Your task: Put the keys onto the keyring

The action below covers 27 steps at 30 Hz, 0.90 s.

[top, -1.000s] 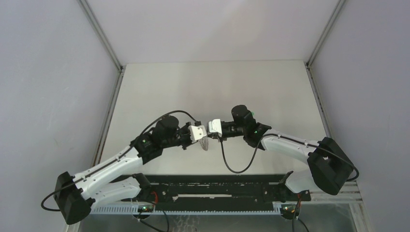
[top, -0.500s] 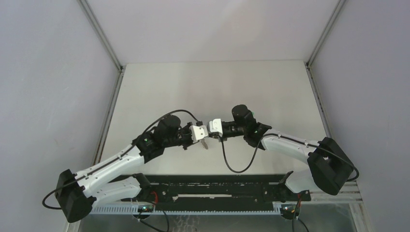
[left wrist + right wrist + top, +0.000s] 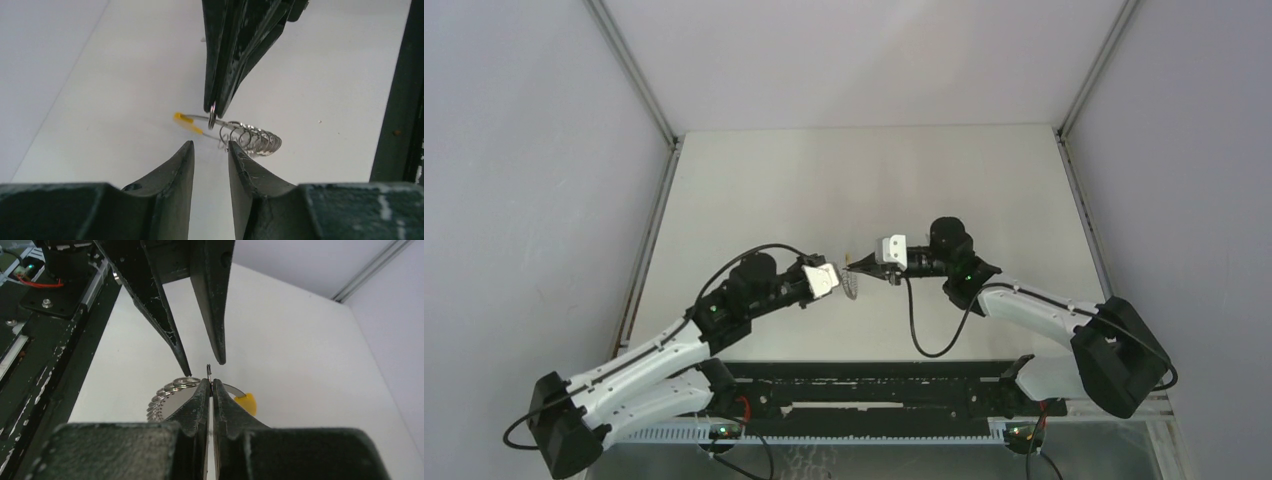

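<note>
The task is judged to be at an early stage. No key is seen on the large round grey metal keyring (image 3: 189,124) with a yellow section on its rim. The two small keys with coloured plastic heads are not found in any view.

As far as it is shown, only one thing is done: the keyring is in the grip of the right tool (image 3: 211,382). The fingers of this tool are pressed together on a thin grey loop of wire at their very tips. In the left wrist view this grip is seen a little above the centre of the frame.

In the right wrist view the yellow section (image 3: 246,403) is seen just to the right of these tips. A bundle of small silver loops (image 3: 256,141) seems to hang on the same wire. The lowest part hangs clear of the pale flat counter (image 3: 864,180).

The left tool (image 3: 210,145) is held open just beside the keyring, with a clear gap between its fingers and nothing in it.

Both keys are left to be found, picked up and threaded on. No box, tray or other container is seen.
</note>
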Each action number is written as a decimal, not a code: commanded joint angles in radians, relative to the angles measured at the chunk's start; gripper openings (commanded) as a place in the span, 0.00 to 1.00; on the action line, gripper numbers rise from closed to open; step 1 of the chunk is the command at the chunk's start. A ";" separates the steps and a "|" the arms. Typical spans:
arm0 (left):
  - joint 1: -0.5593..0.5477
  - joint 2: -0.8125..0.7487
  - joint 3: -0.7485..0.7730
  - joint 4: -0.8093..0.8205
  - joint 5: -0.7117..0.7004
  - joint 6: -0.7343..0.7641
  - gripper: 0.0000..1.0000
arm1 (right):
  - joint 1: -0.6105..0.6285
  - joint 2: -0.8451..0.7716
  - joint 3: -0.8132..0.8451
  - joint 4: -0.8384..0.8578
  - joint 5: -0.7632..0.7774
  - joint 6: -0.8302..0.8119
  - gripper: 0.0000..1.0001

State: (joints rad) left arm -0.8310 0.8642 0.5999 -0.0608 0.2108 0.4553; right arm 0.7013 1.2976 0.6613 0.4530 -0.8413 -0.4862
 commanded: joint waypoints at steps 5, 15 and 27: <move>0.043 -0.156 -0.189 0.385 -0.026 -0.097 0.38 | -0.028 -0.032 -0.051 0.348 -0.080 0.202 0.00; 0.153 -0.198 -0.276 0.620 0.214 -0.247 0.38 | -0.034 -0.023 -0.072 0.464 -0.079 0.277 0.00; 0.151 -0.213 -0.303 0.673 0.225 -0.371 0.54 | -0.009 -0.019 -0.074 0.458 0.045 0.249 0.00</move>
State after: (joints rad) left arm -0.6754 0.6636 0.3298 0.5537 0.4297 0.1493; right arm 0.6762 1.2919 0.5850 0.8650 -0.8696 -0.2356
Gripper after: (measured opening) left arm 0.471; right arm 0.007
